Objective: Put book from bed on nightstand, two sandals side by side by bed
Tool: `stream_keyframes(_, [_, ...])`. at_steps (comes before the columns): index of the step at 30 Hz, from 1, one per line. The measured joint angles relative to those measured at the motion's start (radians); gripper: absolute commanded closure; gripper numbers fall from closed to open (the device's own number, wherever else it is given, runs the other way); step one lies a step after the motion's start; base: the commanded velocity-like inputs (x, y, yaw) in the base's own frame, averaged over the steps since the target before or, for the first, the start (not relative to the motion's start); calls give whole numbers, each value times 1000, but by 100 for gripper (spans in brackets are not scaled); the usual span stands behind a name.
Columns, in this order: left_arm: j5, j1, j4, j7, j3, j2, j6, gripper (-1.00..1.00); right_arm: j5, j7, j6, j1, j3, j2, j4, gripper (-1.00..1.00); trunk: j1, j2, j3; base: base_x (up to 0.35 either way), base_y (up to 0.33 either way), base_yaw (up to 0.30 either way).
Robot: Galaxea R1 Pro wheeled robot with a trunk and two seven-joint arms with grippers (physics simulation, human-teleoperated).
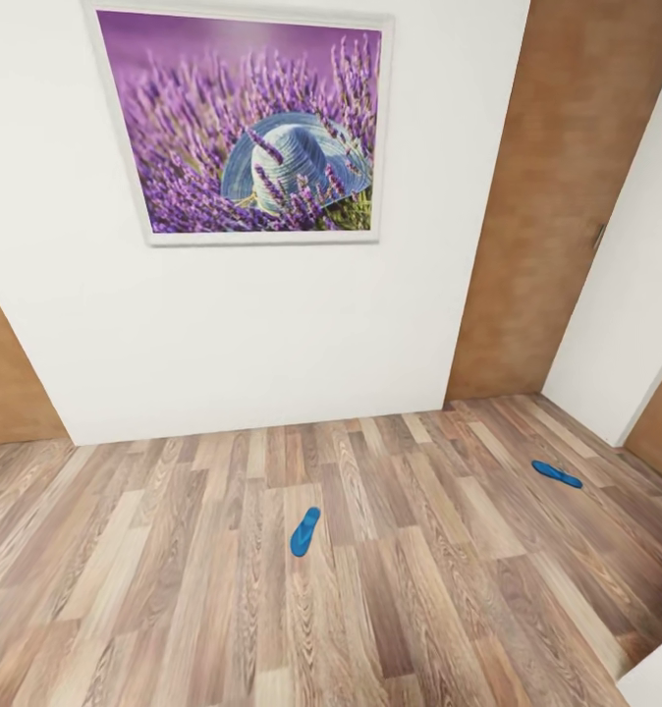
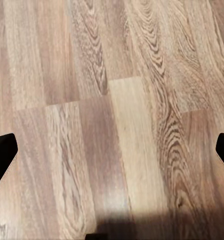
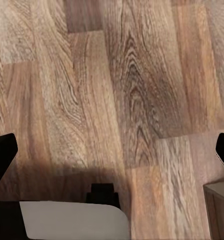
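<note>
Head view: two flat blue sandals (image 1: pixel 305 531) on wood-grain planks (image 1: pixel 174 589); both grippers' jaws apart.

light: bright, even, no visible source | shadows: soft dark band on the wood floor (image 2: pixel 141 227) in left wrist view, broader one in right wrist view | glare: none | focus: head view sharp, wrist views slightly soft | distortion: wall (image 1: pixel 272 334) lines lean at head view edges

We see the lavender picture (image 1: pixel 257 123) cropped at the frame's top. Both sandals (image 1: pixel 304 531) (image 1: pixel 556 474) are too small to resolve straps. A pale corner (image 1: pixel 657 678) is cut off at lower right, unidentifiable.
</note>
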Motion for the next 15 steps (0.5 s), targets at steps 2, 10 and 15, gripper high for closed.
stream_keyframes(2, [0, 0, 0, 0, 0, 0, 0, -100, 0, 0, 0, 0, 0, 0, 0, -100, 0, 0, 0, 331, 0, 0])
stream_keyframes(10, [0, 0, 0, 0, 0, 0, 0, -100, 0, 0, 0, 0, 0, 0, 0, -100, 0, 0, 0, 315, 0, 0])
stream_keyframes(15, [0, 0, 0, 0, 0, 0, 0, -100, 0, 0, 0, 0, 0, 0, 0, -100, 0, 0, 0, 292, 0, 0])
